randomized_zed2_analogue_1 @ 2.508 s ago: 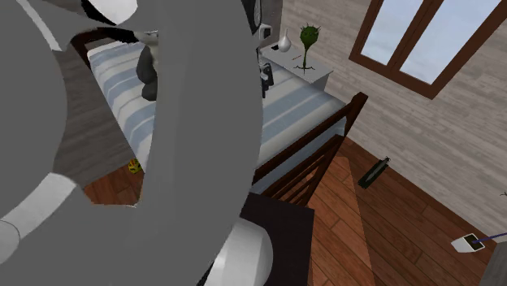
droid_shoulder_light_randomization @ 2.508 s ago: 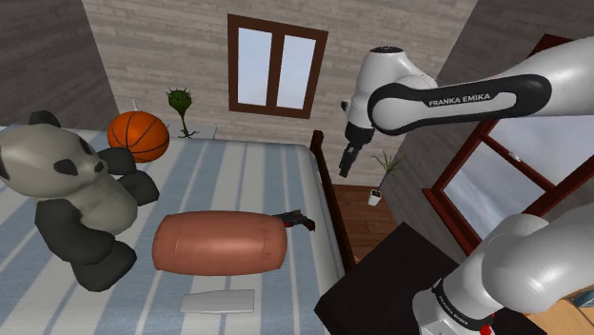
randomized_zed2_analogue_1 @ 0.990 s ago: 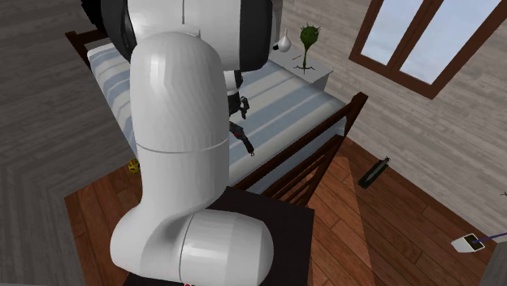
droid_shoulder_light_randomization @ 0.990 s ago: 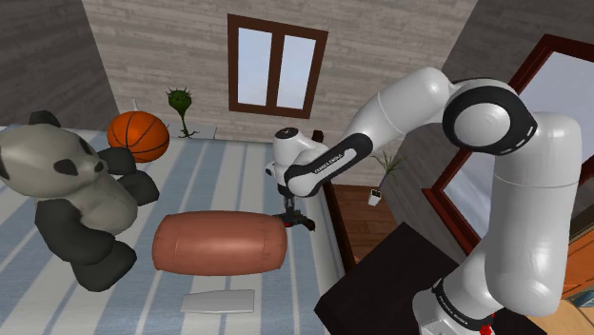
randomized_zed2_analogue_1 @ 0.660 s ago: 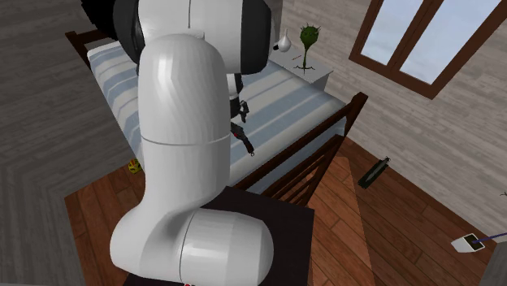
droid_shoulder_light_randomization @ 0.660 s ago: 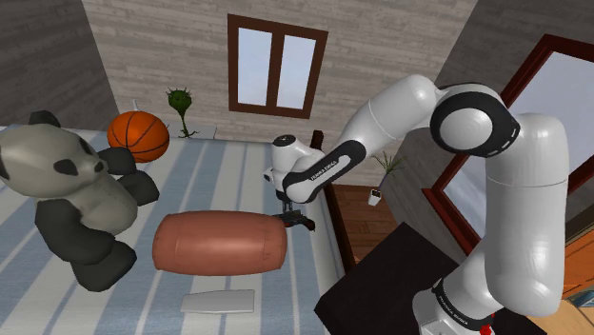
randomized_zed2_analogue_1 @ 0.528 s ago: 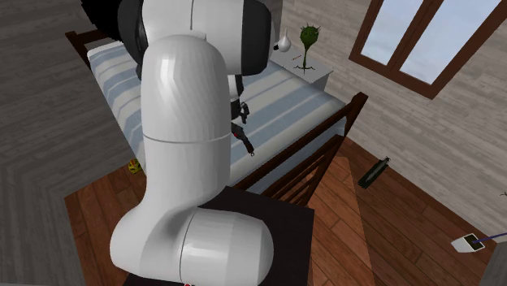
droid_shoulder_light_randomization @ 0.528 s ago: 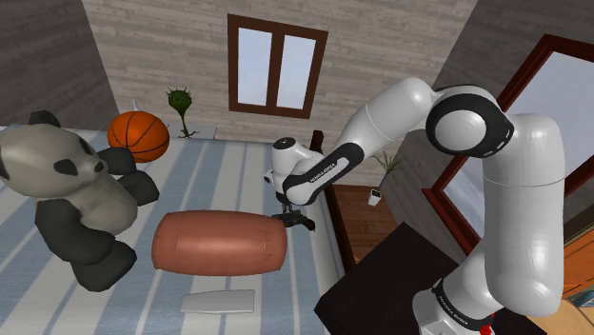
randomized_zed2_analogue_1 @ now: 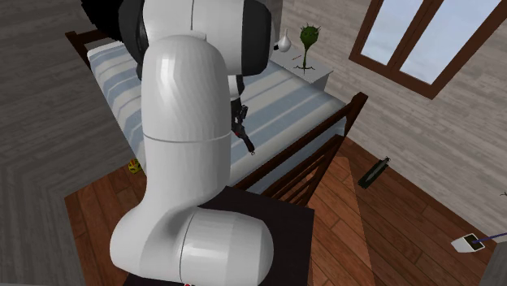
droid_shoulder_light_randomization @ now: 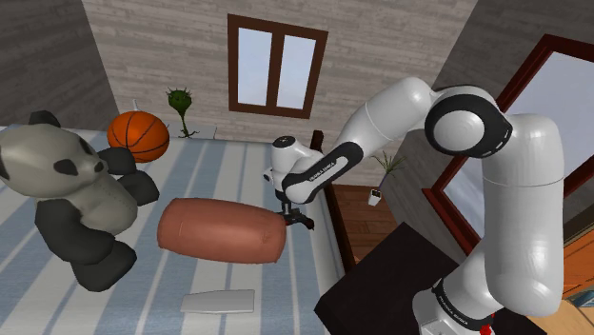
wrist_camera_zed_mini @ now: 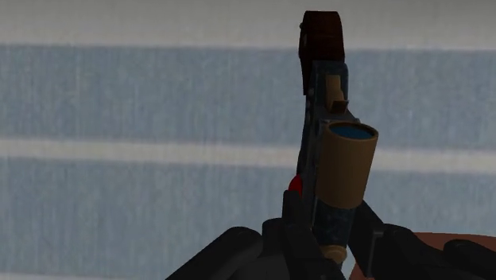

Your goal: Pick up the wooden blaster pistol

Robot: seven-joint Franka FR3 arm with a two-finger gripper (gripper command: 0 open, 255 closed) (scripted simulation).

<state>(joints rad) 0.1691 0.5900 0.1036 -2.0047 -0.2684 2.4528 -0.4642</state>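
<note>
My claw (wrist_camera_zed_mini: 324,239) is clamped on the pistol (wrist_camera_zed_mini: 338,163). The brown cushion (droid_shoulder_light_randomization: 219,231) beside it has just tipped and shifted, so I judge the lift is starting.

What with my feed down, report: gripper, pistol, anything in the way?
Gripper shut on pistol. Pistol clasped, near the edge of the bed. Brown bolster close beside it, tilted; may snag on the lift.
</note>
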